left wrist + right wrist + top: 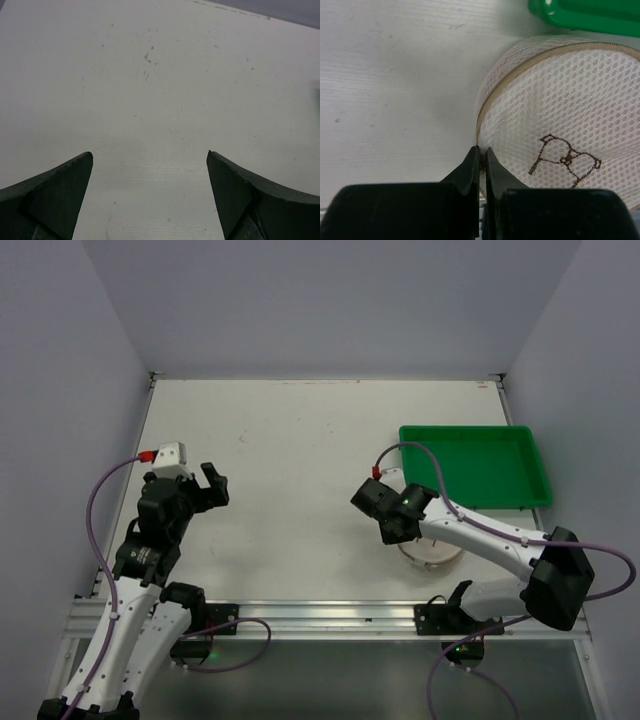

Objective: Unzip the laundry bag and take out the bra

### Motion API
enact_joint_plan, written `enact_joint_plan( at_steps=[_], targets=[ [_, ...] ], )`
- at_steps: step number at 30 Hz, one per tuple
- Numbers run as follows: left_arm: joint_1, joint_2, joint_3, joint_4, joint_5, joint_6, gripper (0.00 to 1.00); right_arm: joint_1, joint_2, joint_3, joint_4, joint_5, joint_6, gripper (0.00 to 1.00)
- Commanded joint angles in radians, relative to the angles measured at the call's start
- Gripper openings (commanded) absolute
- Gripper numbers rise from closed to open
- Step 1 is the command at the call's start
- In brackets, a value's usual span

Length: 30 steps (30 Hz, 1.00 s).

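The right gripper (481, 150) has its 2 fingers pressed together, tips at the beige zip rim of the laundry bag (560, 110); any pinch is hidden. The bag lies on the table (300, 440) beside the green tray (475, 465). The left gripper (150, 153) is spread wide, well apart from the bag.

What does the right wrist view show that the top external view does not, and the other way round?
Only the right wrist view: the bra sketch and beige zip on the laundry bag, with the right jaws shut at its rim. Only the top view: the left arm, its jaws open, and the whole green tray. Both: bag, tray, white table.
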Motion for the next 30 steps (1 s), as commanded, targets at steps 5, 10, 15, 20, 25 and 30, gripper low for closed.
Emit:
enact_joint_plan(
  at_steps=[5,10,15,20,25,30],
  targets=[
    [0.007,-0.011,-0.006,0.055,-0.012,0.022,1.0,0.191,0.072,0.254,0.182,-0.113,-0.068,0.0],
    [0.007,-0.025,-0.004,0.046,-0.009,0.011,1.0,0.247,0.188,0.443,0.343,-0.114,-0.244,0.0],
    [0.007,-0.048,0.028,0.007,0.014,-0.015,1.0,0.253,0.293,0.546,0.487,-0.183,-0.413,0.0],
    [0.007,-0.057,0.061,-0.039,0.083,-0.055,1.0,0.255,0.36,0.58,0.584,-0.246,-0.5,0.15],
    [0.007,-0.004,0.121,-0.108,0.156,-0.087,1.0,0.253,0.291,0.557,0.635,-0.295,-0.505,0.64],
    [0.007,0.035,0.138,-0.138,0.258,-0.151,1.0,0.253,0.138,0.473,0.639,-0.272,-0.45,0.87]
  ],
)
